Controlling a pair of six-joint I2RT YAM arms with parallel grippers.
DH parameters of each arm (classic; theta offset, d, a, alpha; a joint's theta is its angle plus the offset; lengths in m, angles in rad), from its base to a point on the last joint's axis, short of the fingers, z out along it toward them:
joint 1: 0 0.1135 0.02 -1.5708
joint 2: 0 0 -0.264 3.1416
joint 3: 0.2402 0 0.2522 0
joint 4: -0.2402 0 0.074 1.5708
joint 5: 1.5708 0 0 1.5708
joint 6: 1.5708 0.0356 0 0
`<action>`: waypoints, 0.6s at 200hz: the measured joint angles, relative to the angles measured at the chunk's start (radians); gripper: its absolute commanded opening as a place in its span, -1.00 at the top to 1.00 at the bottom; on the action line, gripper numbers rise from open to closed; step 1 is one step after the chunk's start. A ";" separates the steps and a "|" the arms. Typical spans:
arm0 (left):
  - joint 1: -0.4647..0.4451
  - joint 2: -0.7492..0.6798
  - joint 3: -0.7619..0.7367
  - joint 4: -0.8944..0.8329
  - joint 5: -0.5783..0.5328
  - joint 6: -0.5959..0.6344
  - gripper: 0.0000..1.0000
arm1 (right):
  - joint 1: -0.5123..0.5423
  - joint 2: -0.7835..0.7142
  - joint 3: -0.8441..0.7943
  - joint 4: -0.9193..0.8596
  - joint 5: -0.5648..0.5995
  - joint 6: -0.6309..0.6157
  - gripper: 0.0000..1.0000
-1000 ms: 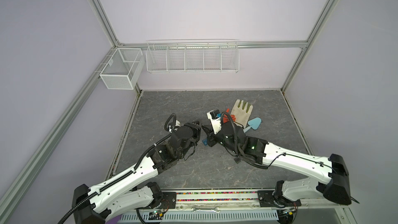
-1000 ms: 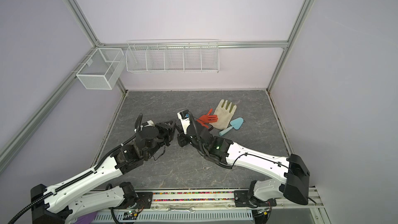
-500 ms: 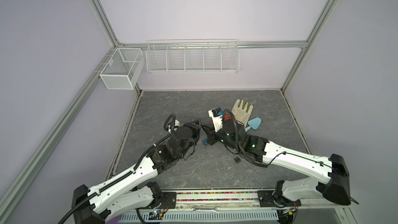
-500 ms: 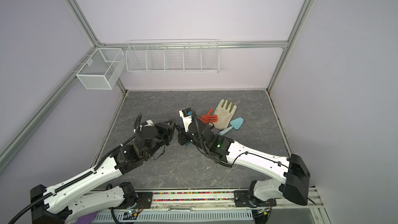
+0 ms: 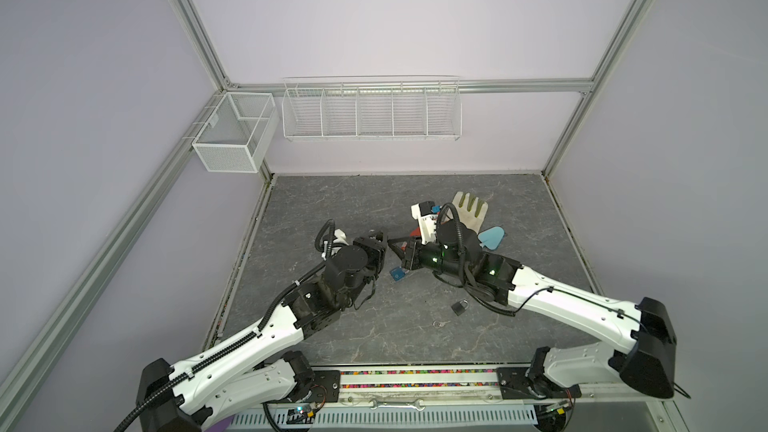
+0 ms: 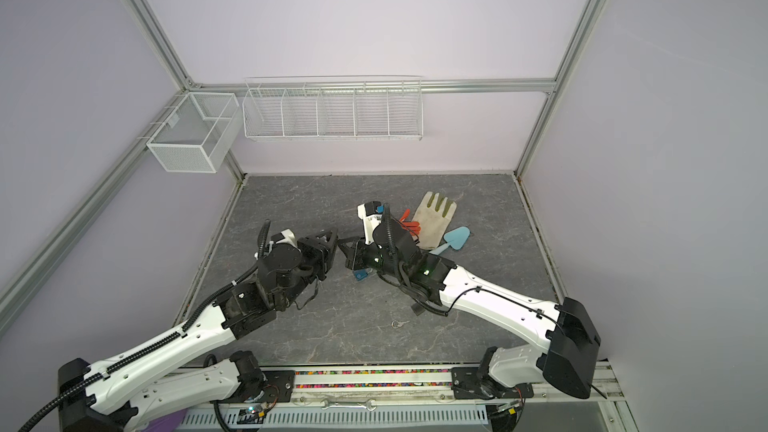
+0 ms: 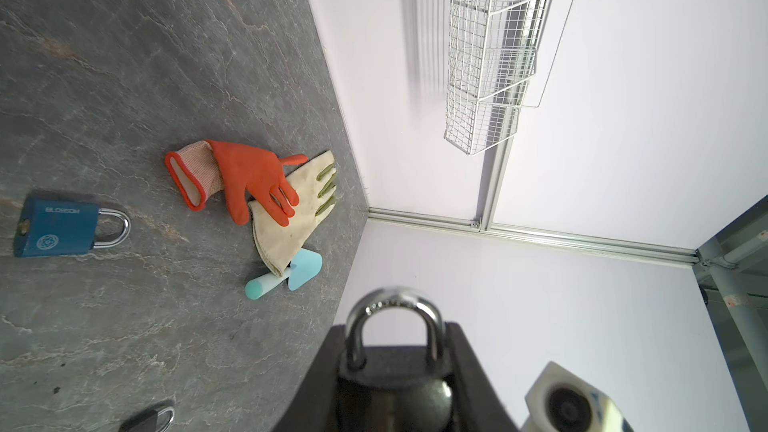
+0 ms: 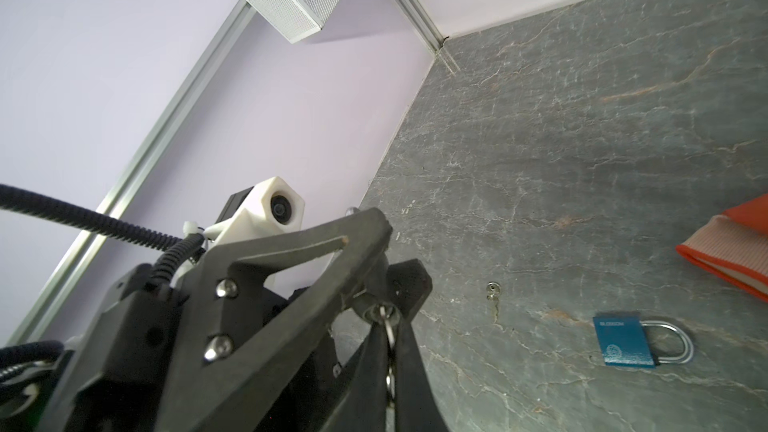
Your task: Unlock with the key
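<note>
My left gripper (image 7: 395,332) is shut on a black padlock (image 7: 392,371) with a silver shackle that sticks out past the fingertips. My right gripper (image 8: 383,322) is shut on a small silver key (image 8: 389,332). The key's tip sits at the keyhole in the padlock's bottom end (image 8: 375,309). In both top views the left gripper (image 5: 379,239) (image 6: 326,243) and the right gripper (image 5: 394,248) (image 6: 344,248) meet tip to tip above the middle of the table. The held padlock and key are hidden there by the fingers.
On the table lie a blue padlock (image 5: 397,274) (image 7: 56,228), a small black padlock (image 5: 459,307) and a loose key (image 5: 437,324) (image 8: 492,290). Behind the right arm lie a red glove (image 7: 249,176), a beige glove (image 5: 469,209) and a teal trowel (image 5: 492,238). Wire baskets (image 5: 372,112) hang on the back wall.
The right wrist has turned and shifted slightly away from the left gripper. The left arm has hardly moved and keeps its hold.
</note>
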 measured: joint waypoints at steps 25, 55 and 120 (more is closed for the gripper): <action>0.000 -0.010 -0.002 0.012 0.006 0.009 1.00 | -0.010 -0.011 -0.008 0.014 -0.031 0.056 0.88; 0.000 -0.021 -0.003 0.016 0.006 0.023 1.00 | -0.016 -0.011 -0.010 0.031 -0.060 0.112 0.87; 0.006 -0.023 0.018 -0.023 0.022 0.111 1.00 | -0.008 -0.035 0.004 -0.053 -0.011 0.020 0.44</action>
